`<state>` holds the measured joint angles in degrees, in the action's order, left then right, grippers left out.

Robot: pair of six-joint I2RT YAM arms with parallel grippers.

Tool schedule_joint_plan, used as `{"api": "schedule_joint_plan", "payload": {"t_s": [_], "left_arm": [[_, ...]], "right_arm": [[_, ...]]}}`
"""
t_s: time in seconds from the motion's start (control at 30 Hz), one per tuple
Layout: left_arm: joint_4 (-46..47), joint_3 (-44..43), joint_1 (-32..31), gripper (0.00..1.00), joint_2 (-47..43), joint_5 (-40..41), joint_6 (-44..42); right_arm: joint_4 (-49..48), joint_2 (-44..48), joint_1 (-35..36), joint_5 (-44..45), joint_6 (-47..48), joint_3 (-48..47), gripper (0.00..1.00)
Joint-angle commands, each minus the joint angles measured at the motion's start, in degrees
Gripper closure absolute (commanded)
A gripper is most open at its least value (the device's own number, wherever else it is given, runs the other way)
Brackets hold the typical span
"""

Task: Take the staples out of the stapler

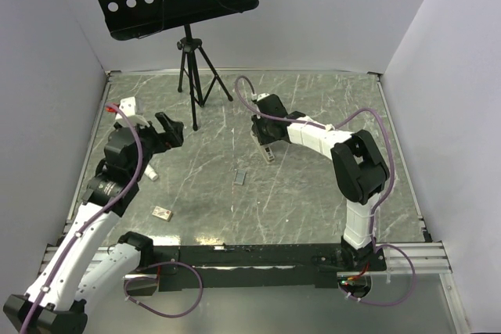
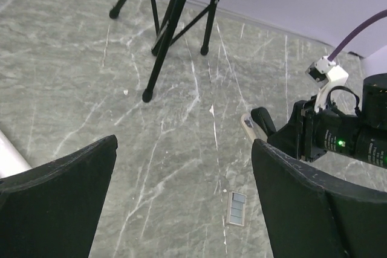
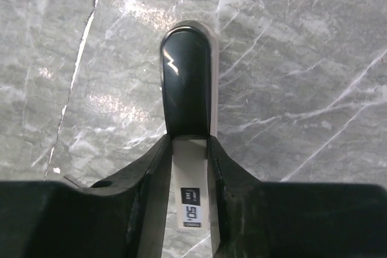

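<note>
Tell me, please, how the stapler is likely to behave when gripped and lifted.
The stapler looks rigid, so it should not flex. Its glossy top suggests it may slip. The right gripper seems to pinch it near its middle, but it could pivot.

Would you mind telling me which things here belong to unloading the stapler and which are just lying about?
Job in hand:
stapler, gripped in the right claw
grey staple strip, lying loose

Just lying about:
black tripod stand
tan block
</note>
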<state>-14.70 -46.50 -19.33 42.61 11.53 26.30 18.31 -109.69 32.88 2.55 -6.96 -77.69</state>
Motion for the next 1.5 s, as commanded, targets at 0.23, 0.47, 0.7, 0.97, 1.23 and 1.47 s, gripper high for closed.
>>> {"api": "schedule_joint_plan", "payload": {"t_s": [0.23, 0.47, 0.7, 0.97, 1.23, 1.47], "left_arm": [[0.02, -2.02, -0.18, 0.03, 5.03, -7.92, 9.02], [1.17, -0.52, -0.18, 0.03, 5.20, -9.51, 10.34], [-0.86, -2.89, 0.08, 0.07, 8.54, -14.58, 10.78], [-2.79, -10.00, 3.07, 0.21, 20.66, -23.21, 10.61], [-2.44, -17.66, 8.08, 0.34, 31.82, -35.95, 10.00], [0.28, -17.50, 8.17, 0.39, 36.49, -47.28, 8.67]], "right_arm": [[1.47, -2.89, 0.34, 1.14, 2.48, -4.22, 0.53], [-0.46, -2.90, 0.25, 1.50, 3.09, -3.08, 0.56], [-3.27, -0.97, 0.25, -0.52, 3.88, -1.06, 0.78], [-6.26, 9.83, 0.34, -5.08, 4.86, 4.38, 1.00], [-14.95, 25.39, 4.73, -13.97, 1.69, 14.23, 1.00], [-22.08, 31.11, 9.30, -17.31, -1.65, 16.17, 1.00]]}}
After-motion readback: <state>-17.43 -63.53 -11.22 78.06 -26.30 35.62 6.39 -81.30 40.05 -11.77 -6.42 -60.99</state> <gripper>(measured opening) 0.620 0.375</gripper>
